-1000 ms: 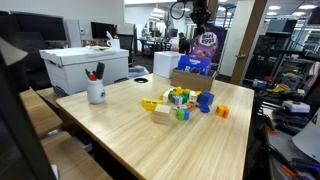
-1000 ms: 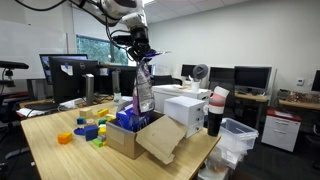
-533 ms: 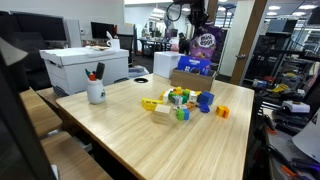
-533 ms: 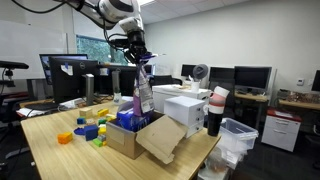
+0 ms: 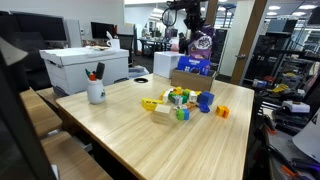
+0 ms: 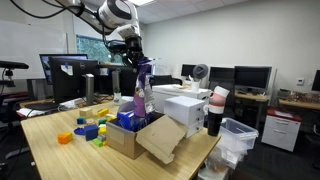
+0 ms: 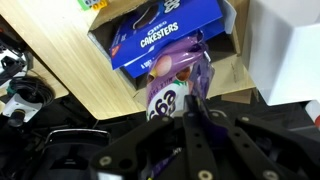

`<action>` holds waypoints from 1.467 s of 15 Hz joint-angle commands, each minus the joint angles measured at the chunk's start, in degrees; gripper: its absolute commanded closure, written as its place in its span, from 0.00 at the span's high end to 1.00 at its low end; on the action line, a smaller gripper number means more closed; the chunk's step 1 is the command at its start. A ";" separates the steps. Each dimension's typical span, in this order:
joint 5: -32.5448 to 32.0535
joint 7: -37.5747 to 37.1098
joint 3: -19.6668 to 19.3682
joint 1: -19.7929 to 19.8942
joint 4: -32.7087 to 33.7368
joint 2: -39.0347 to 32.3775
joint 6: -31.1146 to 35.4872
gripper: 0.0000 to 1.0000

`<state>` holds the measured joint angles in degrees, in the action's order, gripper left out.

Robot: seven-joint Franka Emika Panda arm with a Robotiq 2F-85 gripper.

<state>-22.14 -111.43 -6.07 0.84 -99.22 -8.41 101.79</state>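
One purple snack bag [image 5: 203, 43], glossy, with a pale round printed mark on its face and a creased, crumpled top edge. It hangs in the air, straight over the open cardboard box with its lower end reaching into it.

One gripper [image 5: 198, 27]: clamped on the bag's top edge. In the wrist view I see the dark fingers [image 7: 193, 118] pinched together on the foil, with the bag dangling below them.

One cardboard box [image 5: 185, 76], brown, its flaps folded outward. It stands at the far end of the table in an exterior view.

One blue carton [image 7: 165, 35] with white lettering, standing upright inside the cardboard box, beside the bag's lower end.

One wooden table [image 5: 130, 135], light-grained, bearing everything listed below except the white storage box.

One cluster of toy blocks [image 5: 180, 100] in yellow, green and blue, near the middle of the table. They sit too close together for me to count.

One orange block [image 5: 222, 112], just beside that cluster and apart from it.

One white mug [image 5: 96, 93] holding pens, near the table's edge, well apart from the blocks.

One white storage box [image 5: 85, 66] with a lid, behind the mug.
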 commanded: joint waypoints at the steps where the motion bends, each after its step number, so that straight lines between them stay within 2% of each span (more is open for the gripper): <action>1: -1.49 -2.96 0.26 -0.37 -0.64 0.36 0.17 0.02; 14: -3.30 -6.93 0.16 -0.09 -0.90 4.29 -0.01 0.02; 22: -2.50 -7.85 -0.72 1.46 -0.77 5.44 -0.01 0.02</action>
<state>-23.92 -117.46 -6.82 1.32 -99.04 -4.85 101.74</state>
